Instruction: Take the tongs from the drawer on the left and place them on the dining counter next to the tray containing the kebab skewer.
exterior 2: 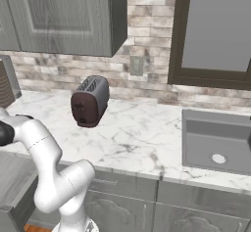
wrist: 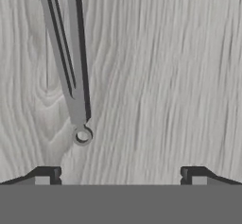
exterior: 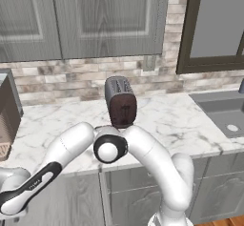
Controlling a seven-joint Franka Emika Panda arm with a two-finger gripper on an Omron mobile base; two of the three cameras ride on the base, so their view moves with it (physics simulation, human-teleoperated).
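Below the hand, on pale grey wood-grain drawer (wrist: 165, 76) floor: tongs (wrist: 71, 67), slim grey metal, two narrow arms lying close together, joined at an end bearing a small ring. Ring end nearest the gripper (wrist: 120, 173), arms running away toward the top edge of the hand view and cut off there. Positioned left of centre between the fingertips (wrist: 47, 175), nearer the left one; not touching either. Pincer spread wide, holding nothing, both dark tips apart at the bottom of the hand view.

On marble worktop (exterior: 181, 120), backed by brick wall (exterior 2: 147, 74): toaster (exterior 2: 89, 101), dark reddish-brown side, grey top with slots, standing upright, well apart from the sink (exterior 2: 218, 140) set into the worktop at right. Above: grey wood-grain wall cabinets (exterior: 86, 15); dark-framed window (exterior 2: 215, 30) over the sink. Below worktop: grey panelled cabinet fronts (exterior 2: 196, 206). White arm (exterior: 152, 158) folded low and reaching down to the left in the left base view.
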